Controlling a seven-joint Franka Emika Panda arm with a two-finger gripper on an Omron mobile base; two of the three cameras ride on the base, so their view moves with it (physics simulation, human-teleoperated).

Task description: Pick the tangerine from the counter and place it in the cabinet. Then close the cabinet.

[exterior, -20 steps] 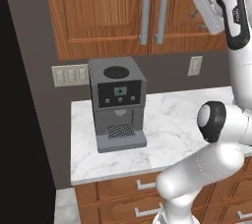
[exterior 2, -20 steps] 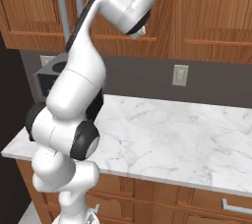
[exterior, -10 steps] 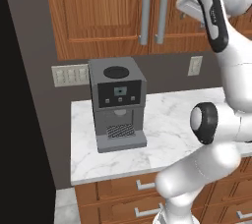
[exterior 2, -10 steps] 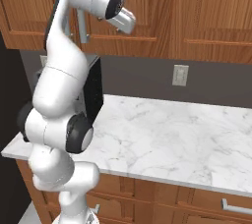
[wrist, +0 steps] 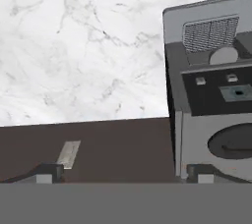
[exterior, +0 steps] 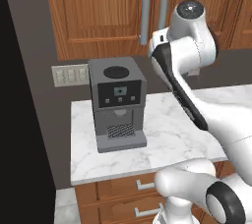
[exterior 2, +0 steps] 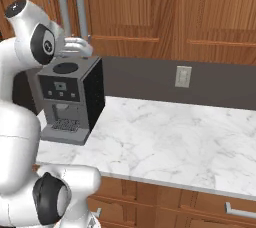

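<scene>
Hidden: you cannot tell where the tangerine is. In the left base view the arm [exterior: 189, 53] covers the counter right of the coffee machine [exterior: 118, 102] and the lower end of one handle.
Hard to make out: in the right base view the hand is a pale shape just above the coffee machine's top, in front of the handles; you cannot pick out its fingers there.
Gripper: in the hand view your gripper [wrist: 123, 173] has its fingertips [wrist: 47, 171] spread wide apart, with nothing between them and nothing held.
Cabinet: the cabinet [exterior: 98, 16] hangs on the wall above the coffee machine with its doors shut; its top is cut off by the frame.
Counter: the counter [exterior 2: 165, 132] carries the coffee machine near its left end. To the right of the machine you have a long bare stretch of marble reaching the frame edge.
Edges: left of the coffee machine the counter ends close by, beside a dark wall.
Counts: one coffee machine; two bar handles [exterior: 145, 12] side by side above it; one switch plate [exterior: 70, 74] to its left; one outlet [exterior 2: 183, 76] to its right.
Below: the drawers [exterior: 123, 188] under the coffee machine are partly cut off.
</scene>
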